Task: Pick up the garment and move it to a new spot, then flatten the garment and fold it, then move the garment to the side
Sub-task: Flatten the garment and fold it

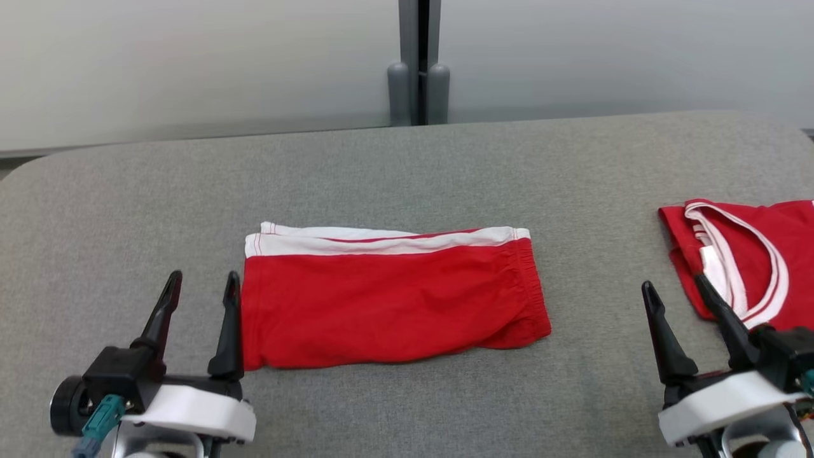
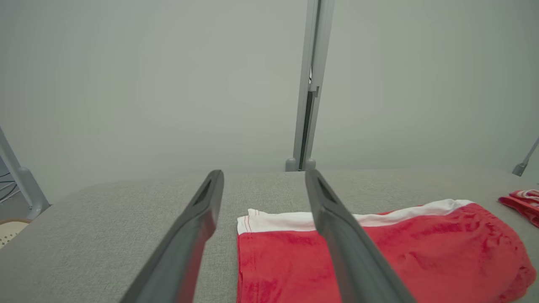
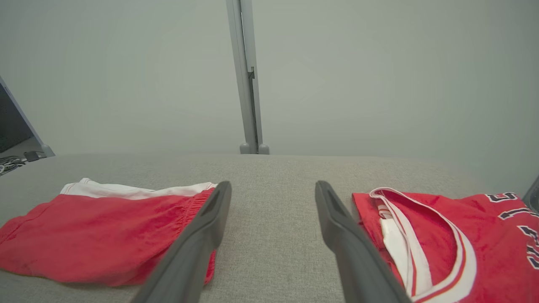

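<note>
Garment (image 1: 394,299), folded red shorts, lies at the table's (image 1: 407,165) middle; left gripper (image 1: 204,276) and right gripper (image 1: 673,282) both stand wide, empty.

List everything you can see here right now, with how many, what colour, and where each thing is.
shorts: one, red with a white band, folded flat at the middle of the table
jersey: one, red with white trim, at the table's right edge
table: one, grey fabric top, across the view
post: one, grey, behind the table's far edge
wall: pale grey, behind the table
left gripper: one, dark fingers, open, near side by the shorts' left edge
right gripper: one, dark fingers, open, near side by the jersey
</note>
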`<state>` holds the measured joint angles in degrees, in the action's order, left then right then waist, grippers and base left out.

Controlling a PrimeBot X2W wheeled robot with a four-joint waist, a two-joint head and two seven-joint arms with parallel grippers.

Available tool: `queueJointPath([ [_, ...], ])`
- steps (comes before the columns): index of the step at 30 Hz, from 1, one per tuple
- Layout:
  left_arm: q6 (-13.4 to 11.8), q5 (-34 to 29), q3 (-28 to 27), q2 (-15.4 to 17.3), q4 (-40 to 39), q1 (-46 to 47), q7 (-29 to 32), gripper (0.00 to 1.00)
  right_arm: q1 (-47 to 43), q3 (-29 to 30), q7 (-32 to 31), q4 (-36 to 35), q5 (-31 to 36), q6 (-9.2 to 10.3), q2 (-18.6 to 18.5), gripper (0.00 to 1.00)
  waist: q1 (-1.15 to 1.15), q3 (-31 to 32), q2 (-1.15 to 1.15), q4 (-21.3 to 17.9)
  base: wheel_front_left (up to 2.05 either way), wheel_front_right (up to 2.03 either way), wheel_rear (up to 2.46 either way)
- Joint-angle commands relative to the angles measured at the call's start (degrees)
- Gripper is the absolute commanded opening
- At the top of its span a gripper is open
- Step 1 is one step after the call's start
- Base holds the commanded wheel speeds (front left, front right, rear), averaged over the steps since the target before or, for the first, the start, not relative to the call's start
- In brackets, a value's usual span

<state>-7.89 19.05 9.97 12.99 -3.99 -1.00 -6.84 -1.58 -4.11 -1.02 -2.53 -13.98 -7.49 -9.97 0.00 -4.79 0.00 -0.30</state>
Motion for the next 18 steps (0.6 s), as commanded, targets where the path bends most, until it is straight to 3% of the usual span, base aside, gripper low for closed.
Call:
queueJointPath([
  [1, 0.03, -0.72, 0.44, -0.30, -0.51, 1.98, -0.25, 1.00, 2.04, -0.44, -0.32, 1.16, -0.04, 0.01, -0.69, 1.00, 0.00, -2.30, 0.00, 1.63, 0.00, 0.00, 0.00],
  [11, 1.34, -1.68, 3.59, -1.95, 1.94, 7.69, -1.81, 1.00, 14.72, -11.78, 0.20, 14.68, -2.00, 0.01, -2.84, 1.00, 0.00, -8.51, 0.00, 5.65, 0.00, 0.00, 0.00],
  [18, 2.19, -1.79, 4.71, -2.54, 4.38, 9.97, -3.02, 1.00, 19.25, -15.10, 0.41, 24.92, -3.63, 0.01, -3.51, 1.00, 0.00, -10.00, 0.00, 6.66, 0.00, 0.00, 0.00],
])
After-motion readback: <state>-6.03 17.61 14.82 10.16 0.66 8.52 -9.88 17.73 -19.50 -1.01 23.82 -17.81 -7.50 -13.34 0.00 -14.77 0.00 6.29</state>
